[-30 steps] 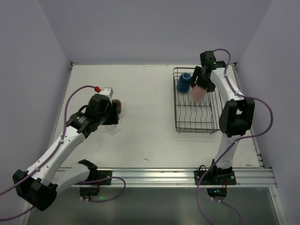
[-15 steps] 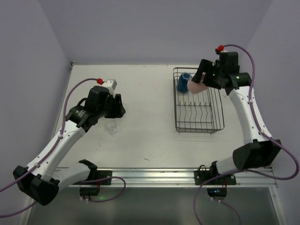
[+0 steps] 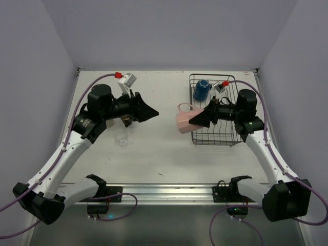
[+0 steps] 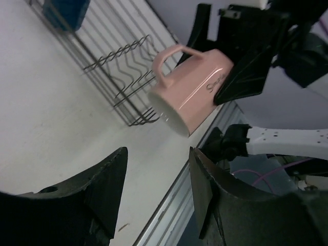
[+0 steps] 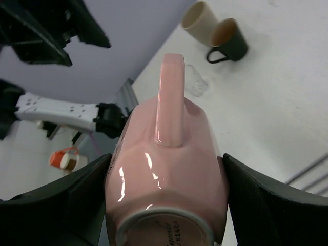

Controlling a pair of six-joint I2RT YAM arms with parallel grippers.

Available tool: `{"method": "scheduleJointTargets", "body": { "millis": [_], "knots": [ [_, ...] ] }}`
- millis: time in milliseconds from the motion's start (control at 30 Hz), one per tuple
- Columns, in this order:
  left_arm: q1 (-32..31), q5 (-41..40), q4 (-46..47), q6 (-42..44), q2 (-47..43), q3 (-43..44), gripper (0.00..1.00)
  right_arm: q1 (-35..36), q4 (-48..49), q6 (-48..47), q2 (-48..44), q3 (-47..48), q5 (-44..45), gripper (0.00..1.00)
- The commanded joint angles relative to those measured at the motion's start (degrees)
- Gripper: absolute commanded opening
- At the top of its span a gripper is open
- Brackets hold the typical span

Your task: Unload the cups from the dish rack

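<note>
My right gripper [image 3: 198, 119] is shut on the pale pink cup [image 3: 184, 121] and holds it on its side in the air, just left of the dish rack [image 3: 215, 143]. In the right wrist view the fingers [image 5: 77, 197] clamp the pink cup [image 5: 169, 154] near its base. The blue mug [image 3: 201, 89] lies in the rack's far left corner. My left gripper [image 3: 152, 113] is open and empty, raised and pointing at the pink cup [image 4: 192, 95]. The cream-beige mug [image 5: 197, 19], dark brown mug [image 5: 230, 38] and clear glass [image 5: 196, 82] stand on the table at left.
The clear glass [image 3: 121, 138] stands beside my left arm, which covers most of the two mugs from above. The rack [image 4: 118, 66] with the blue mug [image 4: 66, 10] shows in the left wrist view. Purple walls enclose the table.
My right gripper has carried the pink cup up out of the rack and left over the table. My left gripper has risen from the mugs and turned right towards the cup.
</note>
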Motion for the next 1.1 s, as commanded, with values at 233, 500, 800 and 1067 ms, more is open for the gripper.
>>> {"method": "scheduleJointTargets", "body": {
  "millis": [233,500,800,1067],
  "knots": [
    [0.2,14.3,34.4,-12.1,-7.2,-10.5,0.56,6.4,71.3,41.6,-1.2,-11.0,-19.8,0.0],
    [-0.4,11.7,50.5,-17.0,-11.7,-20.2,0.54,13.5,75.8,42.6,3.4,-9.7,-12.7,0.0],
    [-0.8,12.8,56.8,-18.3,-11.8,-21.8,0.54,18.0,66.0,35.4,5.8,-5.9,-8.9,0.0],
    [-1.9,12.0,58.5,-18.5,-10.7,-23.1,0.54,19.5,67.1,35.7,7.7,-4.6,-8.1,0.0]
  ]
}}
